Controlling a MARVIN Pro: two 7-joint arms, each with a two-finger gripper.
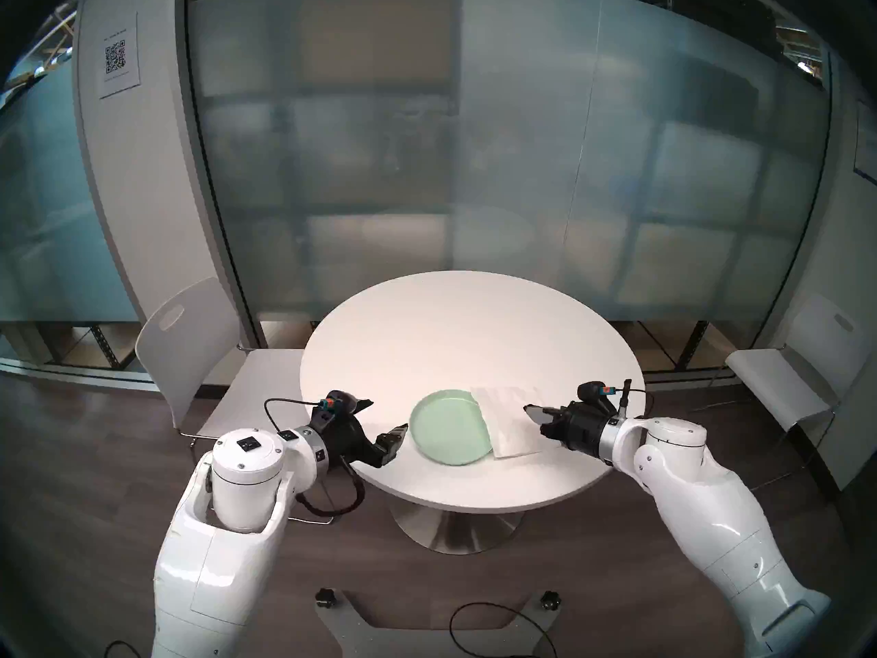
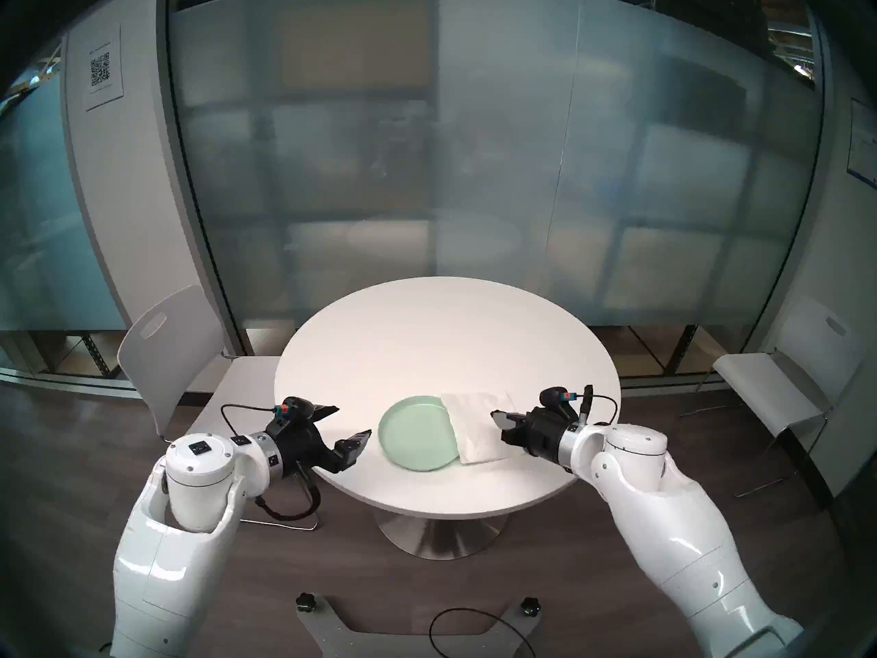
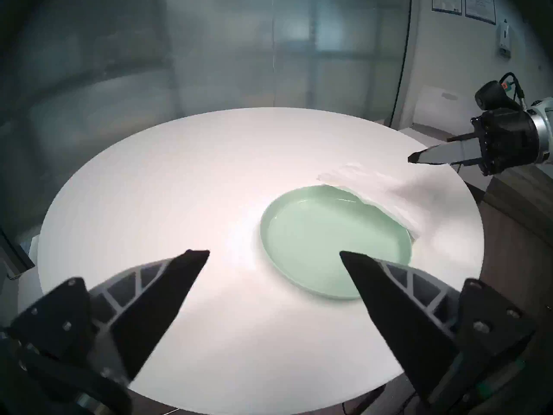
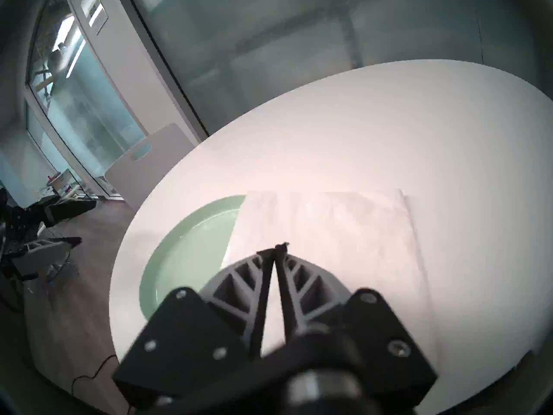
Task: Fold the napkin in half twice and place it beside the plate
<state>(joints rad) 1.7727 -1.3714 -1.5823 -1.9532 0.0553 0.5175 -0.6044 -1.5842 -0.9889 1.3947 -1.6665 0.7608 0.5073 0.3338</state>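
- Setting: a round white table (image 1: 455, 339) on a metal pedestal stands before a curved frosted-glass wall, over a dark wood-look floor.
- Napkin (image 1: 510, 422): one white sheet, lying flat on the near right part of the table; its left edge overlaps the right rim of the plate, and its near corner lies close to the table's front edge.
- Plate (image 1: 443, 427): one pale mint-green round plate, near the table's front edge, empty apart from the overlapping napkin.
- Right gripper (image 4: 276, 249): poised over the napkin's right half, fingertips drawn together to a point with only a narrow slit behind them; nothing shows between them, and contact with the sheet cannot be told.
- Left gripper (image 3: 273, 255): jaws spread wide and empty, at the table's left front edge, just left of the plate and apart from it.
- Free room: the far half and the left part of the tabletop are bare.
- Surroundings: two white chairs, one (image 1: 190, 358) at the left and one (image 1: 797, 386) at the right of the table; a sheet with a QR code (image 1: 116, 56) hangs on the left wall.
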